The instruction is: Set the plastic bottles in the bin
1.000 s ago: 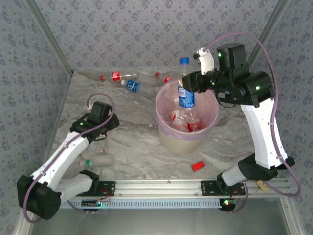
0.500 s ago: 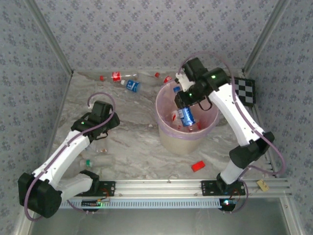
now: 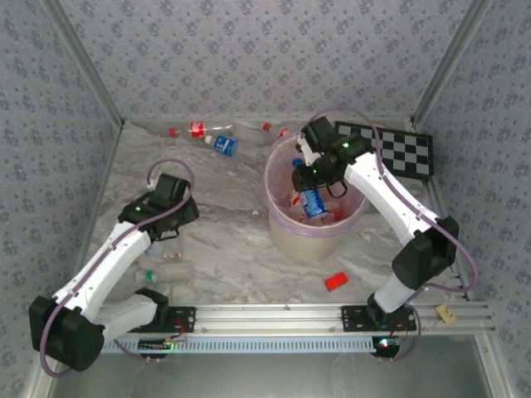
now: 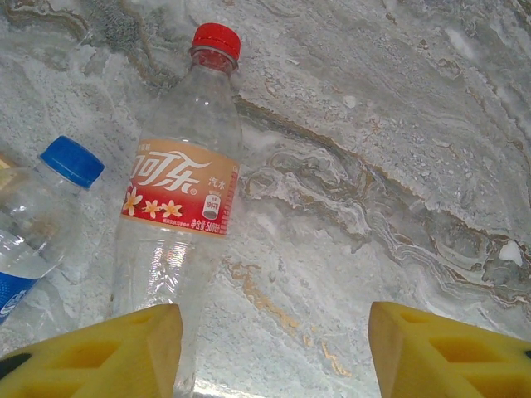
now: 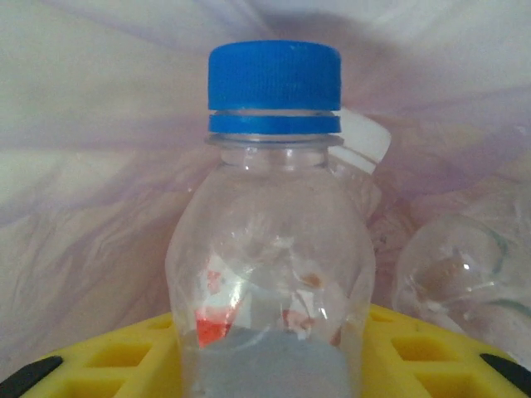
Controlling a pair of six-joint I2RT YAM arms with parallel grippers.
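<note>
My right gripper (image 3: 309,174) reaches down into the cream bin (image 3: 305,245) with its pink bag lining. It is opening around a clear bottle with a blue cap and blue label (image 3: 314,203) (image 5: 274,249), which stands between the yellow fingers (image 5: 108,361). More bottles (image 5: 452,265) lie beneath it in the bin. My left gripper (image 4: 274,332) hangs open over the marble table, and its left finger (image 4: 99,352) overlaps the base of a red-capped, red-labelled bottle (image 4: 187,191). A blue-capped bottle (image 4: 41,207) lies further left. Other bottles (image 3: 197,129) (image 3: 224,146) lie along the back wall.
A small red block (image 3: 335,281) lies in front of the bin. A checkerboard card (image 3: 398,149) lies at the back right. A green-capped bottle (image 3: 149,275) rests by the left arm. Patterned walls close in the table on three sides.
The right arm has swung down and lowered the blue-labelled bottle from above the rim into the bin, uncovering the checkerboard. The left arm has barely moved.
</note>
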